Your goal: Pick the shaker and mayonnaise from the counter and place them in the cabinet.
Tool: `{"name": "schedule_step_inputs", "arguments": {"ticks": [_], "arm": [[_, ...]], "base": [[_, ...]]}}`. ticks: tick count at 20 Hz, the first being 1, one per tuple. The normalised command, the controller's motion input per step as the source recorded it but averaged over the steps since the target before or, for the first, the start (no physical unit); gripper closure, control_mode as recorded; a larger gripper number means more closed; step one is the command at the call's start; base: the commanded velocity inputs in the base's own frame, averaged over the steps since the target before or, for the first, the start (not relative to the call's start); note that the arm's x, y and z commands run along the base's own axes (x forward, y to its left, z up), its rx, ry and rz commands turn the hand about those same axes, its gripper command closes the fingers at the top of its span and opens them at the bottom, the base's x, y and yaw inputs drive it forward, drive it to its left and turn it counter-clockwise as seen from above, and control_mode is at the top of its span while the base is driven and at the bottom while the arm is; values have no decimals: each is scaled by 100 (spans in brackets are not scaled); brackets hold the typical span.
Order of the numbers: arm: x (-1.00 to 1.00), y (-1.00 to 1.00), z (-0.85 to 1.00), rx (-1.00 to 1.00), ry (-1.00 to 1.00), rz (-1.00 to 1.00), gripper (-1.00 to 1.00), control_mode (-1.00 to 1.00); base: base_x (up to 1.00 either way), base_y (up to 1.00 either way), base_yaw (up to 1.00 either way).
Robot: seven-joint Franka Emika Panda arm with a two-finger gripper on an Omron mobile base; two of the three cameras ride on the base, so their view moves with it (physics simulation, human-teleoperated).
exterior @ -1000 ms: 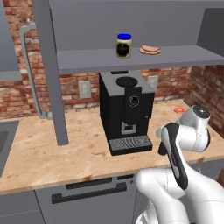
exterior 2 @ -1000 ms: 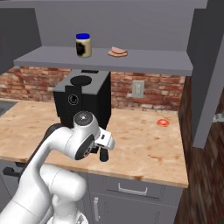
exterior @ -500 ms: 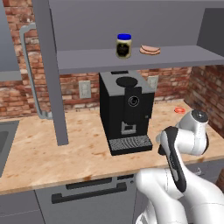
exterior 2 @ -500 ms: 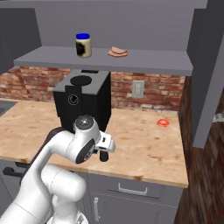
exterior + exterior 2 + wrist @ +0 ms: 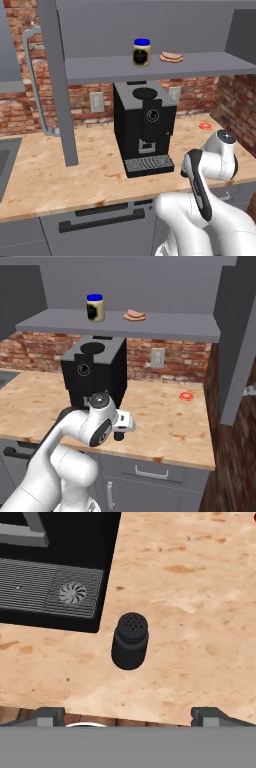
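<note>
Shaker (image 5: 130,641): small, matte black, slightly tapered, with a rounded top dotted with fine holes. It stands upright on the table, just beside the near right corner of the coffee machine's base, not touching it.
Mayonnaise (image 5: 141,52): small jar with a blue screw lid, pale yellowish contents and a dark label. It stands upright on the cabinet shelf, left of a flat pinkish slice (image 5: 171,57).
Tool (image 5: 128,716): its 2 dark finger tips (image 5: 48,715) sit far apart at the bottom of the hand view, spread wide and holding nothing. It looks down over the shaker, which lies between the 2 tips and farther on.
Table (image 5: 200,602): light wood grain with pinkish-tan mottling, smooth, over a grey drawer with a silver handle.
Cabinet (image 5: 150,67): flat grey shelf above the table, with smooth grey walls and a grey door (image 5: 56,80) bearing a long silver handle at the left.
Coffee machine (image 5: 144,127): boxy and black, with a round dial on its front; its drip tray is finely ribbed with a small swirl-patterned disc.
Wall (image 5: 180,363): rough red brick with pale outlets.
Small object (image 5: 185,396): red and ring-like, on the far right of the table.
</note>
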Motion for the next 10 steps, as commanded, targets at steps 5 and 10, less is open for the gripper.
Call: {"name": "schedule_step_inputs", "arguments": {"ticks": [5,10], "arm": [[17,0,-33,-7,0,8,-100,-100],[22,0,-42,-1,0,8,-100,-100]], "base": [[0,0,0],[0,0,0]]}}
